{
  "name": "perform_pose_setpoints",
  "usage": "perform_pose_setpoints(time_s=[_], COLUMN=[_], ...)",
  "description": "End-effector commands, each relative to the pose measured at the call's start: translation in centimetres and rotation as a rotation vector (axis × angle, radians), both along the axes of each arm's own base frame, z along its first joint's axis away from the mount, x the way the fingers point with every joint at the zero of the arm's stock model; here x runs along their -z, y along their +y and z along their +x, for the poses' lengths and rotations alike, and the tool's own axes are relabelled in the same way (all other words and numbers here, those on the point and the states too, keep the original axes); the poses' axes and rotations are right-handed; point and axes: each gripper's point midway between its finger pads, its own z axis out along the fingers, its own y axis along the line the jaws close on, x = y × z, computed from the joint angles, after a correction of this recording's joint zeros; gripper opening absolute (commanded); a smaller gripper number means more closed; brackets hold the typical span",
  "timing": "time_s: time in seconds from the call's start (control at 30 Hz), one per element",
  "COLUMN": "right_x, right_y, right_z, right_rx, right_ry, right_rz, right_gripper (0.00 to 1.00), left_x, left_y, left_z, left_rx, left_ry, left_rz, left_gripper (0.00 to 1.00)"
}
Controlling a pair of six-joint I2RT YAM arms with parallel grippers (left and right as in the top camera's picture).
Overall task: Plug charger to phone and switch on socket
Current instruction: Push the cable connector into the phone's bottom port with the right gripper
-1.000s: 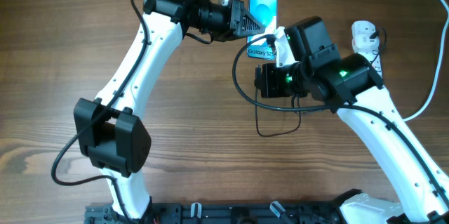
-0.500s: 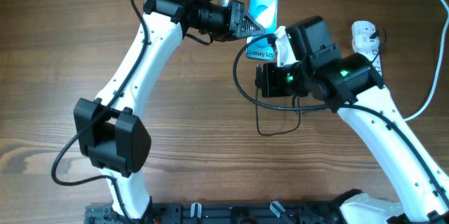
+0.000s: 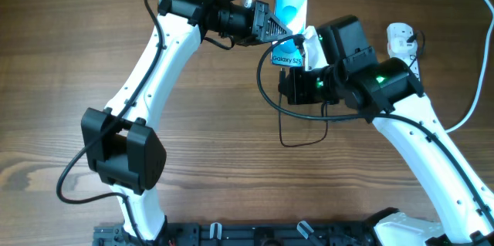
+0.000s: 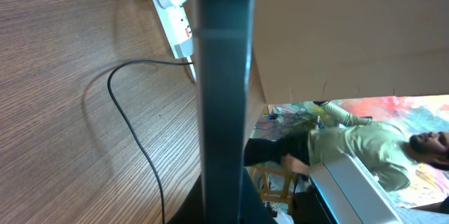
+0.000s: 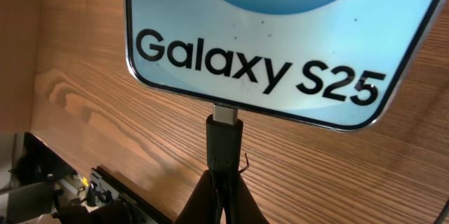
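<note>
The right arm has nudged up and a touch to the left since a second ago, and the slack loop of the charger (image 3: 297, 139) has ridden up the surface (image 3: 231, 161) with it. The phone (image 3: 291, 7) has barely moved.

Now, the left pincer (image 3: 272, 24) is clamped on the phone's side edge, holding it tilted up off the surface near the far side. In the left wrist view it stands edge-on as a dark bar right down the middle.

Over to the right pincer (image 5: 223, 199): closed tight on the charger's dark plug body, fingers pinching it from both sides. The plug tip sits right at the port in the phone's bottom edge, directly under the "Galaxy S25" lettering. It is touching the edge, but how deep it sits I cannot tell.

The socket (image 4: 173, 10) lies flat on the surface off to the right, red switch showing, well apart from the phone, with the black cable curling away from it.
</note>
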Motion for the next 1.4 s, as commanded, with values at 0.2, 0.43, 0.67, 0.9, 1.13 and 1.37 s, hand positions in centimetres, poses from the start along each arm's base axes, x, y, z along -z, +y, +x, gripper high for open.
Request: perform_pose_setpoints(time_s=[0.2, 0.43, 0.67, 0.9, 1.13, 1.37], right_x=[-0.6, -0.4, -0.2, -0.8, -0.8, -0.9], right_y=[0.0, -0.6, -1.1, -0.1, -0.2, -0.3], right_z=[-0.2, 0.3, 0.7, 0.4, 0.6, 0.9], right_rx=[-0.028, -0.003, 0.034, -0.009, -0.002, 0.062], right_ry=[-0.017, -0.034, -0.038, -0.041, -0.047, -0.023], right_rz=[0.003, -0.027, -0.053, -0.003, -0.006, 0.01], right_gripper=[0.04, 0.05, 0.04, 0.04, 0.04, 0.04], left_x=[-1.0, -1.0, -0.8, -0.8, -0.8, -1.1], left_y=[-0.1, 0.0, 0.0, 0.0, 0.0, -0.1], left_z=[-0.1, -0.1, 0.0, 0.0, -0.1, -0.4], left_rx=[0.037, 0.036, 0.03, 0.037, 0.038, 0.054], left_ry=[-0.057, -0.057, -0.059, -0.073, -0.07, -0.065], left_rz=[-0.035, -0.035, -0.027, -0.027, -0.025, -0.046], left_gripper=[0.04, 0.04, 0.04, 0.04, 0.04, 0.04])
